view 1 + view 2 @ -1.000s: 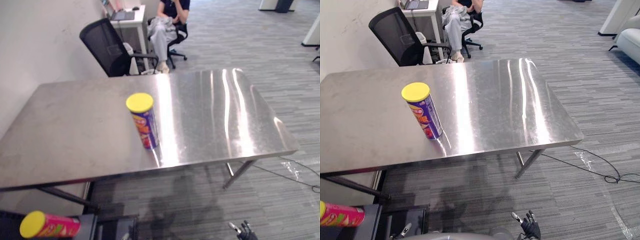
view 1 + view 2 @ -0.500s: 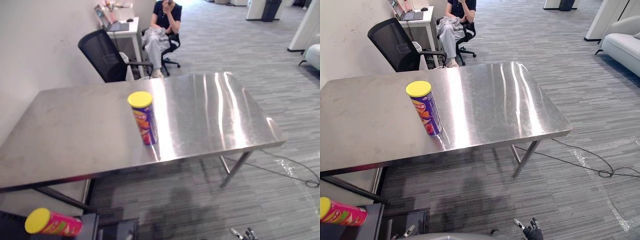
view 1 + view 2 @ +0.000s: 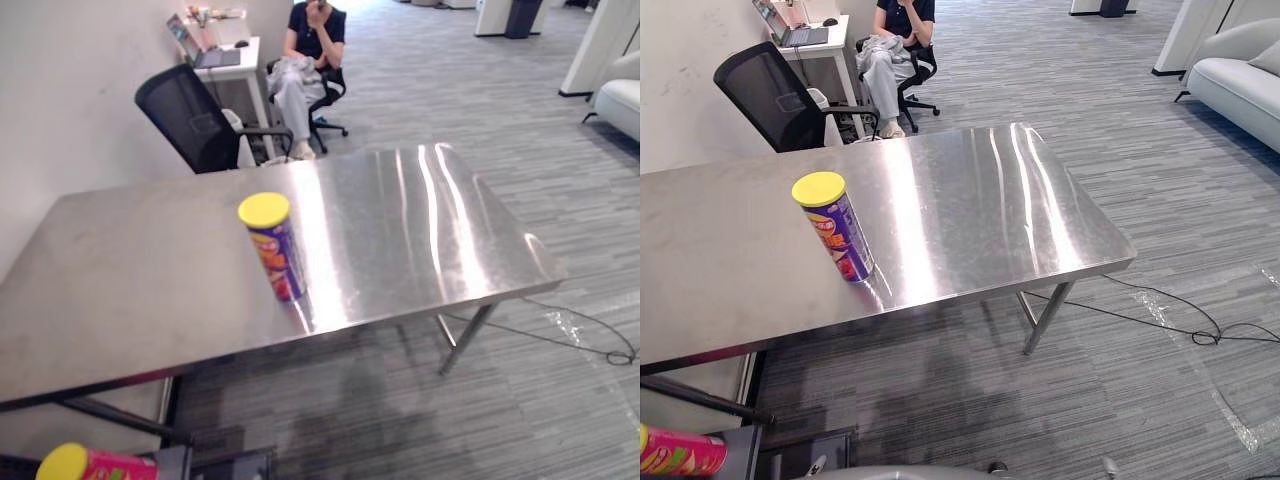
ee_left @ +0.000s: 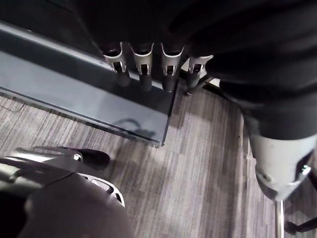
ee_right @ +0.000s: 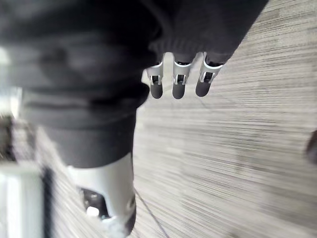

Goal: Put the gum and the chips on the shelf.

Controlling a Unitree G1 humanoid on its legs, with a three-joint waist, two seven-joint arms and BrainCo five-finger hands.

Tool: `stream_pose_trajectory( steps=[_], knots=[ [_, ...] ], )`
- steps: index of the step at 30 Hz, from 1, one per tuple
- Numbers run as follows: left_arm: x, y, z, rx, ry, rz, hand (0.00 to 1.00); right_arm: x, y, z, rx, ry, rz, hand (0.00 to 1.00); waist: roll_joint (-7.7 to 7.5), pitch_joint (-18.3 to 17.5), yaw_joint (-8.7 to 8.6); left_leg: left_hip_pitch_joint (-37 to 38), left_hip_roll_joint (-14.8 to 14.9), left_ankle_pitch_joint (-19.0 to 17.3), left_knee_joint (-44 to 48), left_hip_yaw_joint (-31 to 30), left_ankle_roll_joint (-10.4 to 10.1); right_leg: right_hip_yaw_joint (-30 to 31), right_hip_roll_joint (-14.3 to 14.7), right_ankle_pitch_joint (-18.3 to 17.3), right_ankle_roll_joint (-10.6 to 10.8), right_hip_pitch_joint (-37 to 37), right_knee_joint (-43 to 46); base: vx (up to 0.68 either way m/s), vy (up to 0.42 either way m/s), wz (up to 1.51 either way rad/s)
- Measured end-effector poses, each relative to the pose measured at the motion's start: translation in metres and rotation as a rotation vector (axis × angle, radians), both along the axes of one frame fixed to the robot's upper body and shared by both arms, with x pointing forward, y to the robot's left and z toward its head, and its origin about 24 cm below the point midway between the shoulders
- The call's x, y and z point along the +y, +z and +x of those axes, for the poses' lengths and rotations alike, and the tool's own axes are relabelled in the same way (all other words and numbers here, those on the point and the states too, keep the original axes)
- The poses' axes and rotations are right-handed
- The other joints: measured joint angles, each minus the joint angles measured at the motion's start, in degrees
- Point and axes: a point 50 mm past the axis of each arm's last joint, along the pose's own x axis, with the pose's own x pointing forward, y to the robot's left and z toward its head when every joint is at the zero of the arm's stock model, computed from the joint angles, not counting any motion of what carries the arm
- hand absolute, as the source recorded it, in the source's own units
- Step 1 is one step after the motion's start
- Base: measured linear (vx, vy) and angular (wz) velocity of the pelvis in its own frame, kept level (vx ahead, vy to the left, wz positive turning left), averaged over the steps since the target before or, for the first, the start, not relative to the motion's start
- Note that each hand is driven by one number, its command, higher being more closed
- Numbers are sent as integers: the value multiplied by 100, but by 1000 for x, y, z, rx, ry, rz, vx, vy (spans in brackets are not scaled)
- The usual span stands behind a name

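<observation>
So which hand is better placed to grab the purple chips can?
Right, probably: it's already on the move, though the purple chips can stands left of middle on the steel table; left hand and right hand both hang open, empty.

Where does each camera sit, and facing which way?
Left eye view: on the head, looking down at the steel table and purple chips can.
Right eye view: beside it, same table and can.
Left wrist view: on that wrist, along the open left hand toward carpet.
Right wrist view: on that wrist, along the open right hand, same carpet.
</observation>
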Motion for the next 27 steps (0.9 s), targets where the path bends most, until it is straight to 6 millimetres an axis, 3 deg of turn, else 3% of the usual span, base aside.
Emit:
stream_pose_trajectory(
  steps=[2, 4, 5, 7, 8, 9, 12, 15, 19, 22, 24, 27],
  knots=[
    [1, 1, 2, -20, 24, 2, 0, -26, 19, 5, -76, -95, -103, 0, -9, -4, -1, 31, 0, -21, 2, 14, 4, -27, -12, 3, 5, 31, 9, 67, 31, -2],
    [2, 4, 6, -59, 52, 13, 0, -63, 60, 26, -218, -168, -302, 0, -44, -26, -1, 52, -7, -47, 2, 41, 17, -73, -34, 2, 6, 29, 43, 18, 39, 0],
    [3, 4, 6, -64, 54, 15, 0, -70, 72, 33, -257, -175, -352, 0, -54, -35, -1, 52, -9, -56, 2, 52, 22, -75, -38, 1, 6, 29, 42, 0, 0, 0],
    [4, 6, 10, -84, 48, 24, 0, -82, 122, 67, -423, -156, -530, 0, -88, -51, 5, 48, -14, -64, 3, 120, 31, -80, -53, -6, 7, -1, 36, -62, 12, -7],
    [4, 7, 11, -89, 47, 25, 0, -82, 135, 76, -462, -141, -571, 0, -99, -59, 5, 44, -14, -63, 4, 134, 32, -83, -55, -12, 4, -33, 33, -100, -11, -9],
    [5, 7, 11, -97, 45, 27, 0, -79, 159, 90, -525, -113, -648, 0, -137, -111, 3, -19, -13, -59, 11, 151, 37, -101, -60, -37, -11, -96, 37, -79, -18, -2],
    [4, 8, 9, -92, 15, 27, 0, -72, 205, 107, -641, -68, -816, 0, -133, -183, 5, -51, 4, -37, -10, 123, 28, -244, -66, -138, -13, -144, 101, -29, -18, 9],
    [3, 7, 0, -61, 13, 21, 0, -59, 232, 122, -725, -4, -911, 0, -169, -286, 4, -119, 10, -27, -16, 106, 18, -254, -49, -116, -37, -212, 117, 33, -5, 2],
    [3, 7, 0, -46, -21, 28, 0, -28, 256, 152, -825, 258, -983, 0, -165, -333, -8, -140, -4, -29, -15, 52, 21, -251, -48, -99, -22, -232, 115, 53, 10, 0],
    [7, 8, 6, -54, -49, 44, 0, 2, 275, 177, -889, 596, -1044, 0, -201, -377, -7, -231, -27, -29, 8, -42, 26, -299, -61, -82, -1, -268, 104, 33, 19, 10],
    [11, 9, 6, -52, -69, 60, 0, 19, 278, 193, -888, 884, -1061, 0, -285, -389, 14, -237, -44, -29, 8, -78, 26, -337, -75, -77, 8, -257, 105, 22, 26, 8],
    [15, 10, 6, -48, -77, 72, 0, 31, 273, 201, -924, 1090, -1015, 0, -365, -399, 16, -261, -103, -30, 25, -160, 29, -404, -124, -71, 19, -243, 104, 12, 34, 12]
  ],
)
